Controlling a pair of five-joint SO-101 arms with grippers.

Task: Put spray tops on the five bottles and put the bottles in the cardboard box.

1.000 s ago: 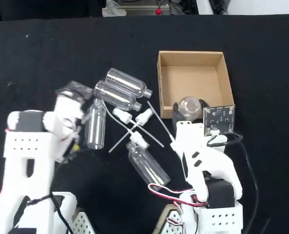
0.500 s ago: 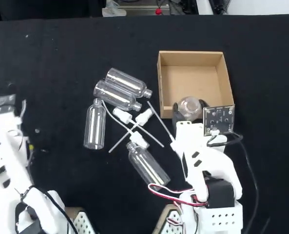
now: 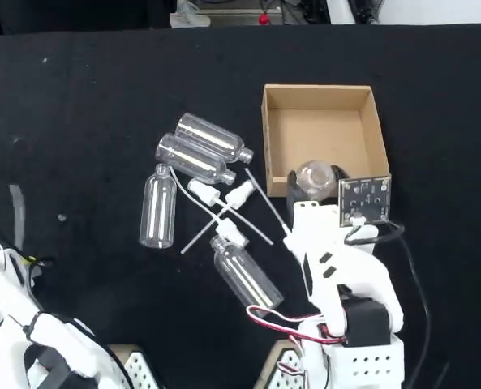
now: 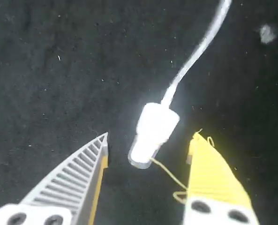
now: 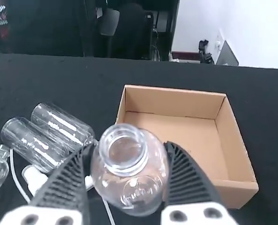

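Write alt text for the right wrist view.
The right gripper clamps an uncapped clear plastic bottle, open neck toward the camera. Beyond it an open brown cardboard box sits empty on the black table, two more clear bottles lying beside it.

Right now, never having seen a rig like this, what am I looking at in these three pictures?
Two white robot arms sit at a black table. One picture looks down from above; the other two come from a camera on each arm's wrist. The right hand grips a clear, topless bottle by the cardboard box. The open left hand straddles a loose spray top on the cloth. Four more bottles and four spray tops lie on the table.
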